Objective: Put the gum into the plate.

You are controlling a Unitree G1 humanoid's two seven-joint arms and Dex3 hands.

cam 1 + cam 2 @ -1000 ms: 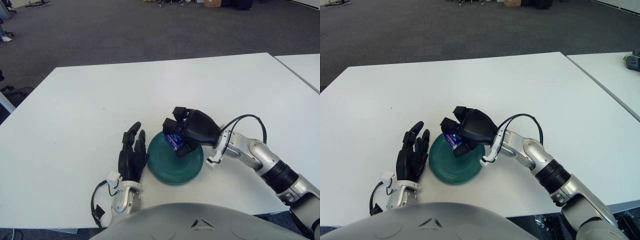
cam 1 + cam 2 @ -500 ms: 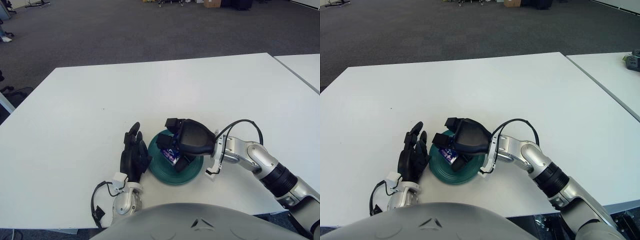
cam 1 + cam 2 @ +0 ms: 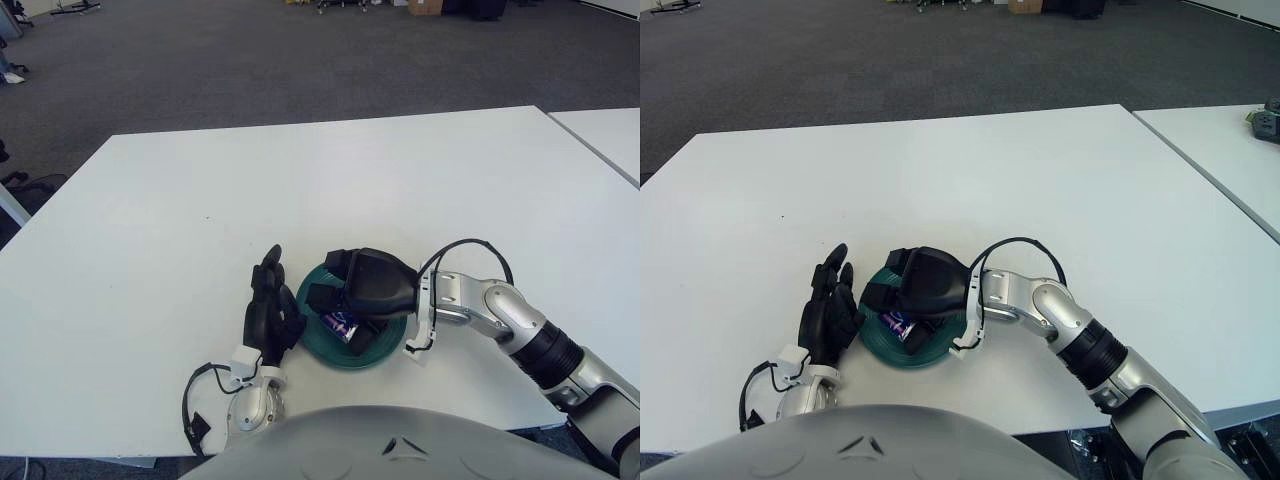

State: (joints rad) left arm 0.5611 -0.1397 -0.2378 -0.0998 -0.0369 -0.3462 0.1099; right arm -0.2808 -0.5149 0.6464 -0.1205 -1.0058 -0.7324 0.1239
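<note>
- The left hand (image 3: 268,310) stands just beside the left rim of the plate (image 3: 385,348), fingers straight and holding nothing, much where it was a second ago.
- The right hand (image 3: 362,292) has dropped lower over the green plate since the earlier frames and now sits down inside it, fingers curled around the gum (image 3: 341,324).
- The gum shows as a small blue-purple packet with white print, mostly hidden under the black fingers, low over the plate's middle; contact with the plate cannot be told.
</note>
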